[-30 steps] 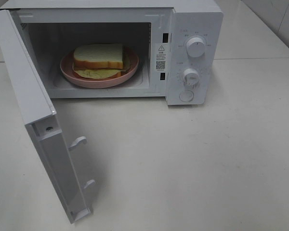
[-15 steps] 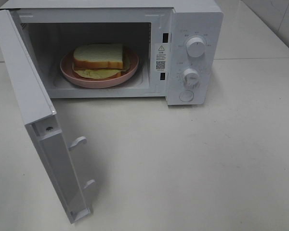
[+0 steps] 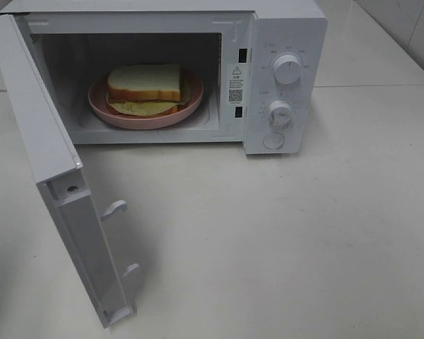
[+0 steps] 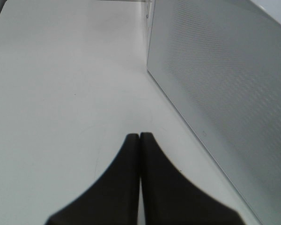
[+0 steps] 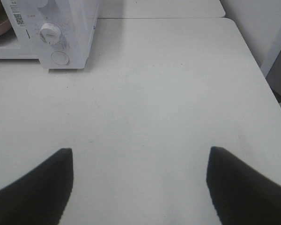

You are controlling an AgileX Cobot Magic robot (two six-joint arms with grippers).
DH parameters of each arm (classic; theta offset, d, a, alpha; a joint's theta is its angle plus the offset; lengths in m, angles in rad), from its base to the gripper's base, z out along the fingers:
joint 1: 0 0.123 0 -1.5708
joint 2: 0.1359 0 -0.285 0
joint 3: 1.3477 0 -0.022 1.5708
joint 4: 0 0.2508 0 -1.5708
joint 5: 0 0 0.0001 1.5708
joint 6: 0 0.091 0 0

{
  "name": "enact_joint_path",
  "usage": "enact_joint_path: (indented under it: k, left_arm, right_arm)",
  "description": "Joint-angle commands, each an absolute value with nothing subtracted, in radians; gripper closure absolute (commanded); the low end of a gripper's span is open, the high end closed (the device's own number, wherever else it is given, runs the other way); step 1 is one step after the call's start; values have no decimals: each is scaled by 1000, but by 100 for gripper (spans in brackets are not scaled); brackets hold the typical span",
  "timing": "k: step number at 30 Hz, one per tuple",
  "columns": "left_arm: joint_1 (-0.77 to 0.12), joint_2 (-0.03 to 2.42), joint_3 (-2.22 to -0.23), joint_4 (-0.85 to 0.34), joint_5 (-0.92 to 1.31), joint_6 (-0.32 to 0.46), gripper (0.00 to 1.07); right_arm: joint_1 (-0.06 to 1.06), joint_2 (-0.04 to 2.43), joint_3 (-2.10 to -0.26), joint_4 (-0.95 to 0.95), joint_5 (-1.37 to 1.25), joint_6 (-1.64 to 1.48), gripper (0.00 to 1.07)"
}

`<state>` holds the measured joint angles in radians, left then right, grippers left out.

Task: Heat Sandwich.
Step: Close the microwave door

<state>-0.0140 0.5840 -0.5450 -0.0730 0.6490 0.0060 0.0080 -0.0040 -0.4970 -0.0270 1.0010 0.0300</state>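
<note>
Sandwich (image 3: 145, 86) and pink plate (image 3: 127, 117) sat inside the open microwave (image 3: 283, 28), and all other things were in front of it.

Nearest to the cameras were the two grippers, which only the wrist views showed. The left gripper (image 4: 140, 138) had its two dark fingers (image 4: 122, 187) pressed together with nothing between them. It hung over the white table (image 3: 304, 247), just beside the outer face of the microwave door (image 4: 215, 93). The right gripper (image 5: 140, 151) had its fingers spread wide and it held nothing. It was above the bare table in front of the microwave, on the side of the control panel and well apart from it.

Further on, the door (image 3: 39, 134) stood fully open on the side of the microwave away from the control panel. Its inner edge showed two small white hooks (image 3: 115, 207).

On the control panel there were two round knobs (image 3: 287, 68), one above the other, and one round button (image 3: 273, 140) under them. A small sticker (image 3: 235, 83) with a warning sign was on the frame between the panel and the cooking space.

Deepest inside the microwave, the plate lay flat on the floor of the cooking space. The sandwich lay on the plate, with thick white bread on top, a brown crust at the side, and a pale yellow-green layer under the top slice.
</note>
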Motion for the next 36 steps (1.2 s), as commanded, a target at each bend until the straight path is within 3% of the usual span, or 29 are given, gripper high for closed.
enact_joint_path:
  k: [1, 12, 17, 23, 27, 32, 36]
  left_arm:
    - [-13, 671, -512, -67, 499, 34, 107]
    - [-13, 881, -256, -56, -252, 44, 107]
    - [-13, 992, -215, -56, -487, 44, 107]
    - [-13, 1109, -213, -25, -588, 44, 107]
    - [-13, 1194, -218, 146, -703, 23, 107]
    - [-13, 1269, -250, 246, -763, -39, 107]
    - [-15, 1334, -265, 274, -810, -45, 107]
  right_arm:
    - [0, -32, -497, -26, 996, 17, 32]
    - [0, -32, -497, -26, 996, 17, 32]
    - [0, -32, -497, -26, 996, 17, 32]
    - [0, -32, -497, -26, 996, 17, 32]
    - [0, -32, -497, -26, 996, 17, 32]
    - [0, -32, -497, -26, 996, 17, 32]
    - [0, -32, -497, -26, 996, 17, 32]
